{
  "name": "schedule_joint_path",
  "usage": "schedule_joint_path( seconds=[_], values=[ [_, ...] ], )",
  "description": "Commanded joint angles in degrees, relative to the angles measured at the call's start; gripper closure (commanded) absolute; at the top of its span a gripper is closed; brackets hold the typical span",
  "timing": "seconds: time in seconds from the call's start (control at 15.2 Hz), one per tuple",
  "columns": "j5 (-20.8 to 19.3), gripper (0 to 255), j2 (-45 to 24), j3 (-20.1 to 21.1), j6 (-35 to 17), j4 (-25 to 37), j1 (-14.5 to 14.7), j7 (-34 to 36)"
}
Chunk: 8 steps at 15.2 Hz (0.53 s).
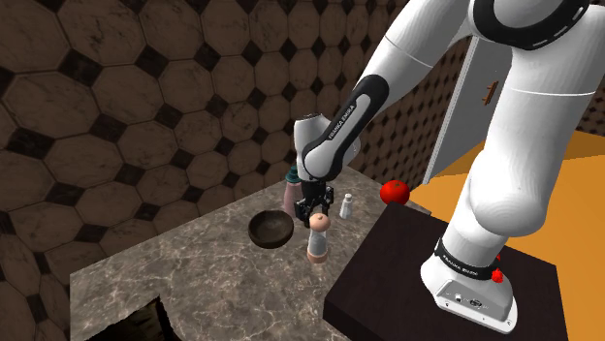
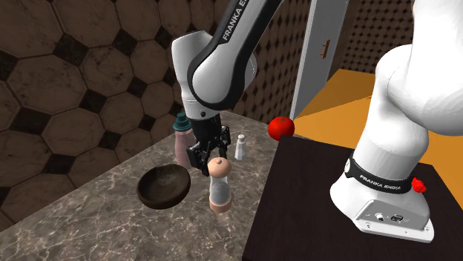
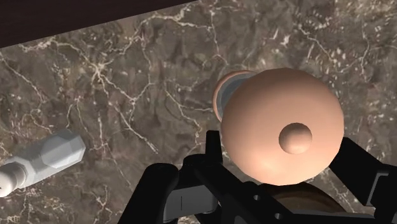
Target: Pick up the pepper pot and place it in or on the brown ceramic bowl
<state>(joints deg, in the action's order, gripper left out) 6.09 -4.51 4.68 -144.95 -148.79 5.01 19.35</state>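
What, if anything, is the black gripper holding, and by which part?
Cannot be told: the black gripper sits around the rounded top of the peach-coloured pepper pot, standing on the marble counter; contact is unclear.

- pepper pot [image 3: 280, 121] seen from above, pinkish rounded top with a little knob; it's sitting between the gripper's [image 3: 286, 156] spread black fingers
- small white shaker [image 3: 44, 159] standing well apart from it on the brown marble counter [image 3: 127, 76]

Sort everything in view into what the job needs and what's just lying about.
For the job: pepper pot, dark brown bowl, gripper at the pot's top.
Lying about: small white shaker, pinkish bottle with teal cap, red ball.
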Motion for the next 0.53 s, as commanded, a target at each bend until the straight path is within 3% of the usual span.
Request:
schedule_joint_path(
  seconds=[0.0,0.46],
  values=[
    [0.0,255,0.0,0.0,0.0,0.0,0.0,0.0],
    [-0.1,255,4.1,0.0,4.3,0.2,0.0,0.2]
  ],
)
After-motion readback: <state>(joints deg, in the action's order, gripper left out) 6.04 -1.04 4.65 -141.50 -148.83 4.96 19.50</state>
